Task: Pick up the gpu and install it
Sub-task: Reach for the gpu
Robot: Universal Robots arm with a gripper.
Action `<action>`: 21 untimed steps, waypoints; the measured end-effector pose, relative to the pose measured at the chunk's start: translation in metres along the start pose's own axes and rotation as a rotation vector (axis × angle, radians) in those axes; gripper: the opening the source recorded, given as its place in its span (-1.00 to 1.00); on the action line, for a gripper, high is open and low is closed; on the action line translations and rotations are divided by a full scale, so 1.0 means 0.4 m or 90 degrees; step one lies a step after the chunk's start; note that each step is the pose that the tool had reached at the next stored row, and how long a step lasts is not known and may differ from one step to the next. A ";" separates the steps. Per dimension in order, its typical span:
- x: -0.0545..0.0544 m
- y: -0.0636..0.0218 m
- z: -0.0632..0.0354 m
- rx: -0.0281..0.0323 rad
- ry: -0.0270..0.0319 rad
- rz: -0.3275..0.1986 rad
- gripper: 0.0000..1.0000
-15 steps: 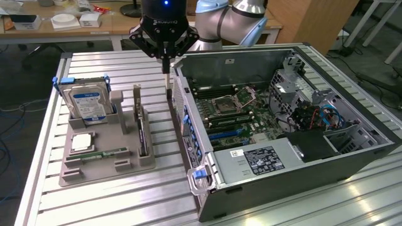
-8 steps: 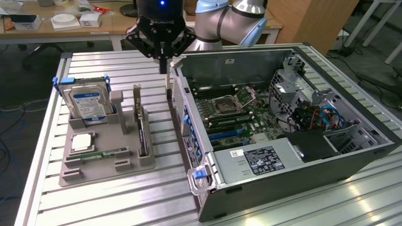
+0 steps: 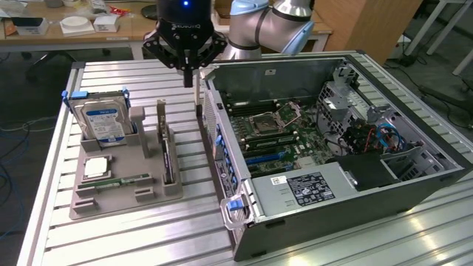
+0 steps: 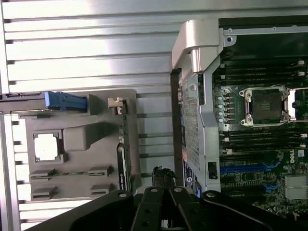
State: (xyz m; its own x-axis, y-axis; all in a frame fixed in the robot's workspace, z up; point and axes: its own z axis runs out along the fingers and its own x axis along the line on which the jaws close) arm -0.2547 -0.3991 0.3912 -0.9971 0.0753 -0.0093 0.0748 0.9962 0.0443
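gpu [image 3: 168, 158]: stands on edge in the grey tray [image 3: 137, 162], top edge free for grasping.
gripper [image 3: 188, 81]: clenched, empty, hovering at gpu's 1 o'clock.

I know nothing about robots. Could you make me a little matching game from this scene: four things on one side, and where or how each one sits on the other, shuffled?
Things:
1. hard drive
2. gpu
3. hand
4. processor chip

Places:
A. lying flat on the grey holder
B. raised over the table, beside the computer case
C. upright, blue-and-white label showing
D. on edge in a holder slot

Pairs: 1-C, 2-D, 3-B, 4-A.
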 end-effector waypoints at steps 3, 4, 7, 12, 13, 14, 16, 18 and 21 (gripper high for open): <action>0.006 0.000 0.000 0.0000 0.0003 0.000 -0.80; 0.008 -0.001 0.000 0.0000 0.0004 0.000 -0.80; 0.012 -0.001 0.000 0.0001 0.0009 0.000 -0.80; 0.021 -0.002 0.000 0.0001 0.0017 0.000 -0.80; 0.022 -0.002 0.000 0.0002 0.0019 0.000 -0.80; 0.024 -0.002 0.000 0.0002 0.0020 0.000 -0.80; 0.027 -0.002 0.000 0.0002 0.0024 0.000 -0.80; 0.030 -0.002 0.001 0.0002 0.0027 0.000 -0.80; 0.035 -0.003 0.001 0.0003 0.0031 0.000 -0.80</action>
State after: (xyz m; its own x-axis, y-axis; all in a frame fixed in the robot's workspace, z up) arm -0.2687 -0.3992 0.3908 -0.9972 0.0753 -0.0044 0.0750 0.9962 0.0439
